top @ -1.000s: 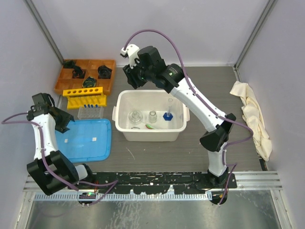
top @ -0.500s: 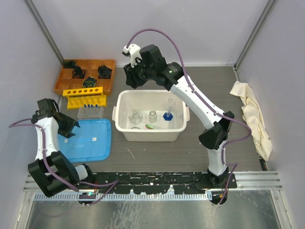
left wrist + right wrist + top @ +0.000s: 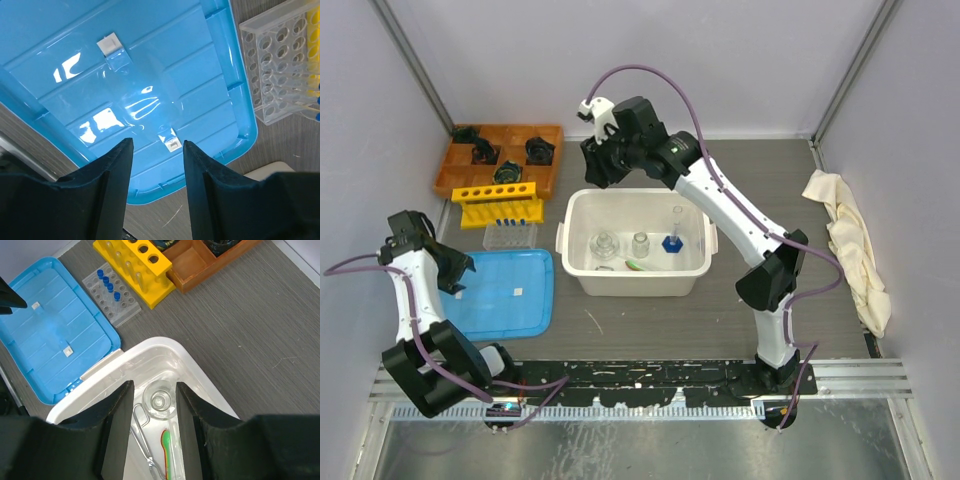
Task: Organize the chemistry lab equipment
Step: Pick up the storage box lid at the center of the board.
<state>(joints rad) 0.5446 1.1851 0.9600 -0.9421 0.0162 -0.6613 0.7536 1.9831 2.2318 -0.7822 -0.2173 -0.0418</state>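
A white bin (image 3: 640,193) holds a clear glass flask (image 3: 160,400), metal forceps (image 3: 142,440), a green spoon (image 3: 166,450) and a glass cylinder on a blue base (image 3: 672,240). My right gripper (image 3: 154,385) hangs open and empty high above the bin's back left corner, the flask showing far below between its fingers. Left of the bin stand the yellow tube rack (image 3: 498,203) and a clear rack with blue-capped tubes (image 3: 111,292). My left gripper (image 3: 157,145) is open and empty above the back left part of a blue lid (image 3: 125,75).
The orange tray of black parts (image 3: 500,152) sits at the back left behind the racks. A cream cloth (image 3: 850,250) lies along the right wall. The blue lid (image 3: 505,290) lies flat on the table beside the bin's left handle.
My left arm has swung a little back to the left over the blue lid's edge. The right arm has barely moved.
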